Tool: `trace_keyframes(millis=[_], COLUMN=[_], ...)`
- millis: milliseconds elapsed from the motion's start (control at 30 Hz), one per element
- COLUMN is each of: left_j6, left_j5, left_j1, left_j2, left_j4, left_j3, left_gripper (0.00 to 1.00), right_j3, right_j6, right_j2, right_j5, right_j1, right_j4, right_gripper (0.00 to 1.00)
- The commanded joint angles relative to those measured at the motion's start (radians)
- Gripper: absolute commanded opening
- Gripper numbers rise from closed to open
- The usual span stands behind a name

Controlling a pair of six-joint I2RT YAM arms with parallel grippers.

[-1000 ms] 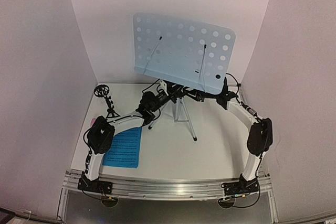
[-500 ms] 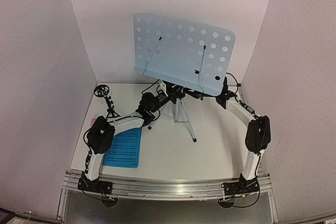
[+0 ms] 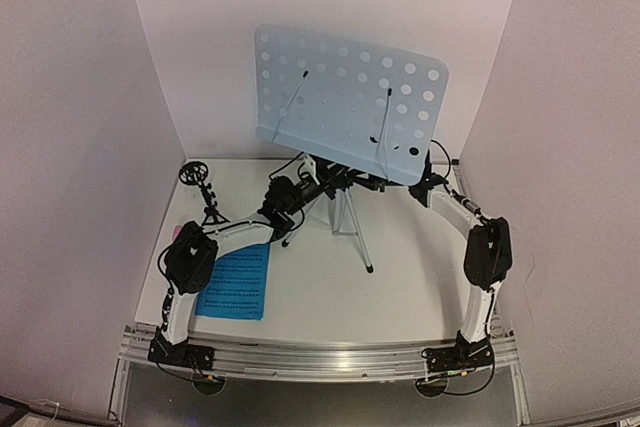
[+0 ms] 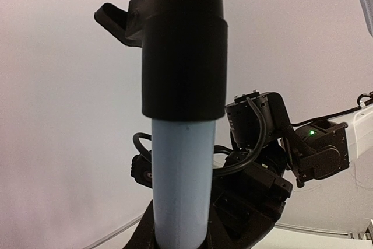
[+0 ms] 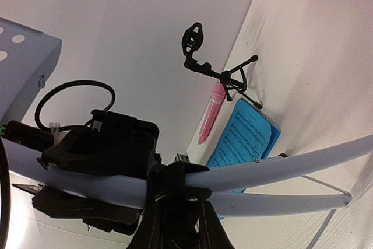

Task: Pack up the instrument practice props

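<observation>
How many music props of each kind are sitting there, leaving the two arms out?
Stands: 2 (music stand, black mic stand)
Microphones: 1 (pink microphone)
Blue sheets: 1 visible; whether more lie stacked beneath it cannot be told
Total: at least 4

No legible text, brand or number in any view. Only printed matter: the top blue music sheet on the table carries rows of dark print. In the top view it's just faint lines; in the right wrist view the rows are a bit clearer, but the characters are too small and blurred to read. The perforated stand desk is blank: holes only, no label.
</observation>
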State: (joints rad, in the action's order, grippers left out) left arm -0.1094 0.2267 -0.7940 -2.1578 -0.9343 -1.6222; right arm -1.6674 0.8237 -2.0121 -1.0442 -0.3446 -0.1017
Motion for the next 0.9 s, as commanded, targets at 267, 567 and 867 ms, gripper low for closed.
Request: trace_keyframes(millis=[267,567,867], left_j6=[-0.194,-0.22,-0.236], left_j5=[-0.002,0.016,0.032], left_j1=[0.004,0.024,0.031], left_j2=[0.077,0.094,0.088], left_j4=[0.055,0.077,0.048], left_j3=[-0.011,-0.011,-0.008], left_gripper=[0.0,0.0,0.0], right_j3=[0.05,0.087,0.18], right_j6=[-0.191,-0.858,-1.494], right_j2=[0.044,0.109,0.196], right_j5=[-0.137,0.031,0.16], right_j1=[-0.023,-0.023,-0.025], right_j4=[0.02,0.025,0.041], right_gripper=[0.0,0.0,0.0])
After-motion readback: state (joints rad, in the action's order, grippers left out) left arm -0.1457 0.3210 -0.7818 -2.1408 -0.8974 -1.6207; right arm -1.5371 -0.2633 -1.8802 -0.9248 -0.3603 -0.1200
